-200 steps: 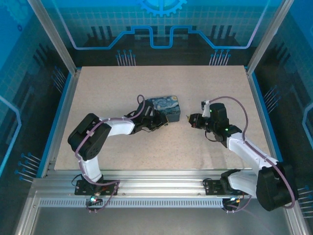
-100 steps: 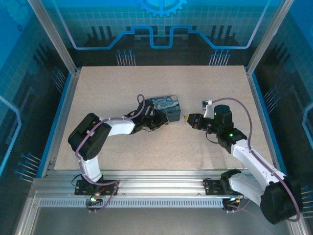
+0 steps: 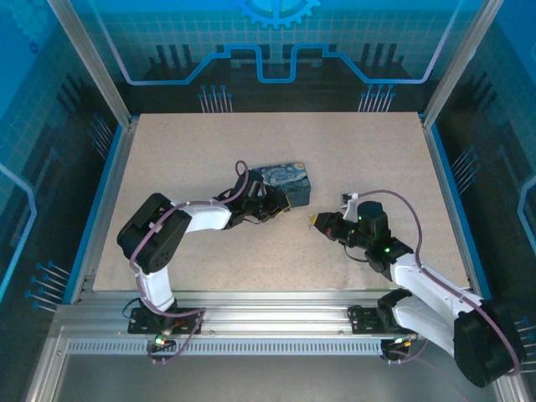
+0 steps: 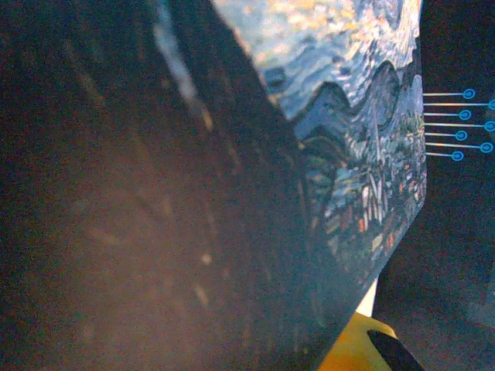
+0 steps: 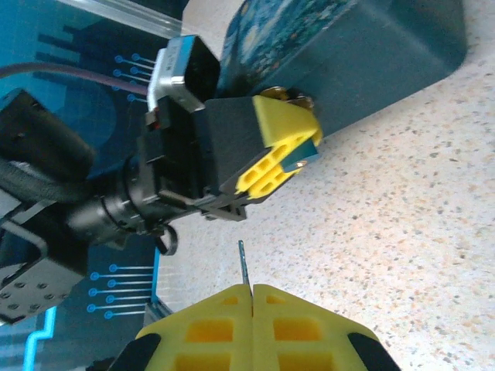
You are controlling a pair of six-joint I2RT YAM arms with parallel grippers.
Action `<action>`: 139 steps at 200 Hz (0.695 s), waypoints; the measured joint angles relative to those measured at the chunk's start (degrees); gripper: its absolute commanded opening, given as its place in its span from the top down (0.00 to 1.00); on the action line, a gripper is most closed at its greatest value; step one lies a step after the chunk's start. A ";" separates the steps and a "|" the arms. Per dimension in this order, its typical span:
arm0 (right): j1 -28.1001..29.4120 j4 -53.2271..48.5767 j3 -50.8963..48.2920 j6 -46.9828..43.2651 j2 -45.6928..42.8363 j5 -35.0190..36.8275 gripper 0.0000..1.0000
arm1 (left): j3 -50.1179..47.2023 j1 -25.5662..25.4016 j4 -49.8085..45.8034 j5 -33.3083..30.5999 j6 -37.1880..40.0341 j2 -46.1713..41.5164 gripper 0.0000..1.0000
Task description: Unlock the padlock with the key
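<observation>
One thin metal key [image 5: 243, 263] pinched by right pincer [image 5: 251, 291]; left pincer [image 5: 298, 143] grip unclear.

**No legible writing**

No words, numbers or brand names can be read. A swirl painting without lettering is carried on the lid of the tin [image 3: 285, 177]. A blue gear emblem [image 3: 276, 8] and circuit-style lines are printed on the far wall panel [image 3: 276, 50].

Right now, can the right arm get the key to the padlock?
Probably yes: bare table lies between the key, pinched in the right hand, and the padlock at the tin's side, though the left hand crowds it.
</observation>
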 measured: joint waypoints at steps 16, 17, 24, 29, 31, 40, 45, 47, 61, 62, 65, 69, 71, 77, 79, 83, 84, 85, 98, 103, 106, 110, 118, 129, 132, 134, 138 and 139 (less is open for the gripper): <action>0.11 1.66 -0.04 1.07 1.73 0.63 1.00 | 0.00 0.00 0.04 0.02 -0.02 0.00 1.00; 0.11 1.70 -0.04 1.14 1.81 0.63 1.00 | 0.00 0.00 0.04 0.02 -0.02 0.00 1.00; 0.11 2.34 -0.02 1.44 2.58 0.81 1.00 | 0.00 0.00 0.04 0.02 -0.02 0.00 1.00; 0.09 2.69 0.00 1.49 3.10 0.83 1.00 | 0.00 0.02 0.07 0.02 -0.02 0.00 1.00; 0.09 2.73 0.02 1.60 3.28 0.83 1.00 | 0.00 0.02 0.07 0.02 -0.02 0.00 1.00; 0.09 2.95 0.26 1.68 4.24 0.85 1.00 | 0.00 0.04 0.22 0.04 -0.04 0.00 1.00; 0.09 2.95 0.55 1.86 4.76 0.83 1.00 | 0.00 0.04 0.37 0.04 -0.07 0.00 1.00; 0.07 2.97 0.70 1.86 4.98 0.83 1.00 | 0.00 0.04 0.44 0.04 -0.09 0.00 1.00; -0.22 3.39 1.95 2.36 6.49 0.76 1.00 | -0.02 0.07 1.25 0.11 -0.26 0.00 1.00; -0.26 3.50 2.10 2.45 6.69 0.72 1.00 | -0.02 0.07 1.33 0.13 -0.26 0.00 1.00; -0.31 3.69 2.32 2.56 6.91 0.68 1.00 | -0.07 0.07 1.55 0.22 -0.26 0.00 1.00; -0.50 4.15 2.78 2.82 7.39 0.59 1.00 | -0.09 0.07 1.92 0.26 -0.33 0.00 1.00; -0.59 4.22 2.91 2.95 7.54 0.52 1.00 | -0.11 0.07 2.08 0.28 -0.39 0.00 1.00; -0.83 4.92 3.45 3.28 8.09 0.33 1.00 | -0.11 0.11 2.56 0.39 -0.48 0.00 1.00; -0.94 5.01 3.58 3.41 8.20 0.24 1.00 | -0.11 0.11 2.64 0.42 -0.50 0.00 1.00; -1.18 5.42 4.02 3.67 8.61 0.02 1.00 | -0.11 0.11 2.86 0.46 -0.61 0.00 1.00; -1.22 5.49 4.07 3.78 8.68 -0.04 1.00 | -0.11 0.11 2.91 0.46 -0.66 0.00 1.00; -1.29 5.57 4.13 3.85 8.74 -0.09 1.00 | -0.11 0.11 2.97 0.46 -0.68 0.00 1.00; -2.16 6.78 5.07 4.85 9.88 -0.87 1.00 | -0.11 0.15 3.50 0.68 -0.90 0.00 1.00; -2.51 7.34 5.33 5.27 10.29 -1.07 1.00 | -0.13 0.17 3.72 0.83 -1.09 0.00 1.00; -2.67 7.61 5.42 5.57 10.45 -1.27 1.00 | -0.15 0.20 3.87 0.87 -1.18 0.00 1.00; -3.04 8.04 5.57 6.01 10.78 -1.55 1.00 | -0.17 0.24 4.13 0.90 -1.31 0.00 1.00; -3.67 8.81 5.70 6.82 11.23 -2.05 1.00 | -0.24 0.33 4.46 0.92 -1.40 0.00 1.00; -4.48 9.42 5.70 7.78 11.63 -2.49 1.00 | -0.33 0.33 4.90 0.92 -1.60 0.00 1.00; -4.70 9.53 5.70 8.17 11.69 -2.58 1.00 | -0.35 0.33 4.96 0.94 -1.62 0.00 1.00; -4.83 9.55 5.70 8.33 11.76 -2.69 1.00 | -0.37 0.35 5.07 0.94 -1.66 0.00 1.00; -5.07 9.68 5.70 8.68 11.80 -2.73 1.00 | -0.42 0.37 5.22 0.96 -1.68 0.00 1.00; -5.11 9.68 5.70 8.76 11.82 -2.73 1.00 | -0.44 0.37 5.27 0.98 -1.70 0.00 1.00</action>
